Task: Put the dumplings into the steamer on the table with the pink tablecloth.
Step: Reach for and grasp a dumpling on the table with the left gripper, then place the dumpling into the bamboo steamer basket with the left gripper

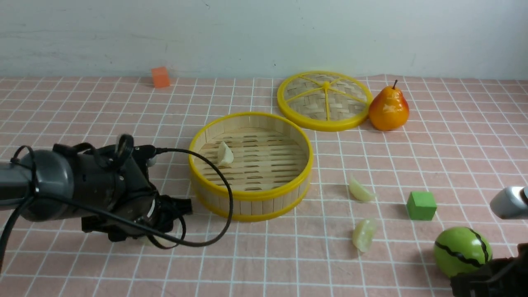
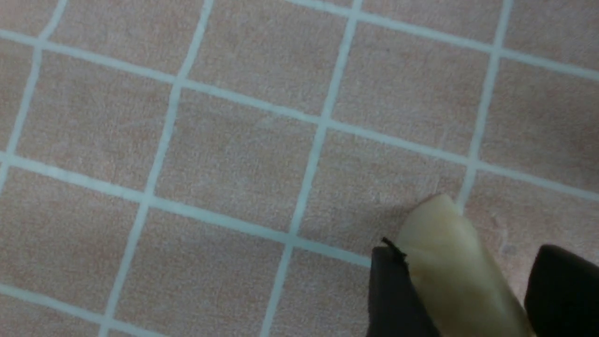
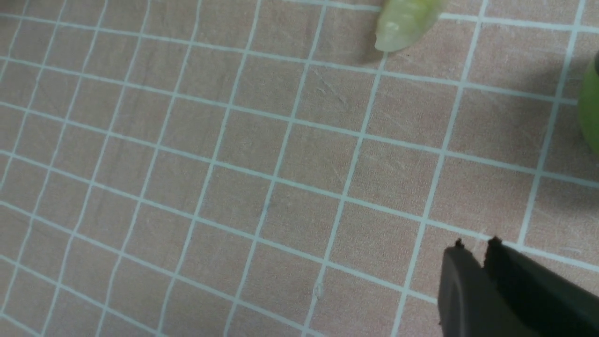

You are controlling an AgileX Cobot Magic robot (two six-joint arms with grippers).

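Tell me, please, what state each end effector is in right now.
Left end effector: open around a dumpling.
Right end effector: shut, empty.

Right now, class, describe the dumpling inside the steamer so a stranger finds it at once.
Find the round bamboo steamer with bright yellow rims on the pink checked tablecloth. On its slatted floor, by the left wall, sits a small pale crescent dumpling. The other dumplings lie outside on the cloth.

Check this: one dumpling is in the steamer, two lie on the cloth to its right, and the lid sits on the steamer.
Wrong about the lid. The front view shows the lid lying on the cloth behind the steamer, beside the pear. One dumpling is in the steamer and two lie on the cloth to its right.
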